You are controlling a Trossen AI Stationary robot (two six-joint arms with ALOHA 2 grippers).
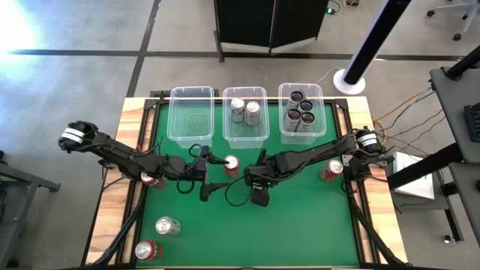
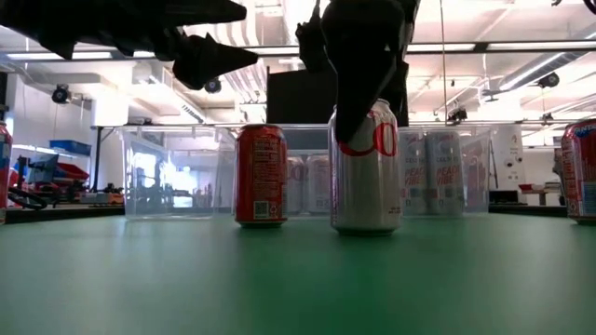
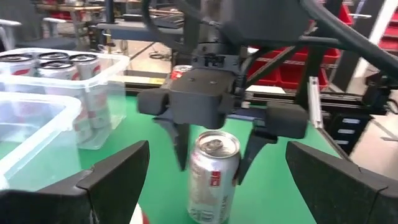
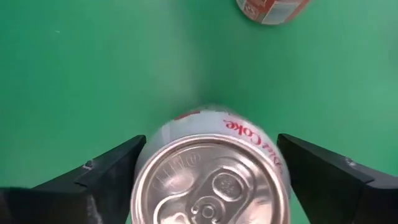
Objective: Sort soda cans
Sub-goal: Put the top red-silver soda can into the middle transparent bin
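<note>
Mid-pick on a silver can (image 4: pixel 211 168), upright on the green mat in front of the middle bin (image 1: pixel 245 114), which already holds silver cans. Right gripper (image 4: pixel 211 180) lowered over it from above, fingers closed against either side, gripping it. Left gripper (image 1: pixel 204 171) hanging open just beside a red can (image 1: pixel 231 166), also in front of the middle bin. Next, probably: lift the silver can straight up, carry over the middle bin's rim.
</note>
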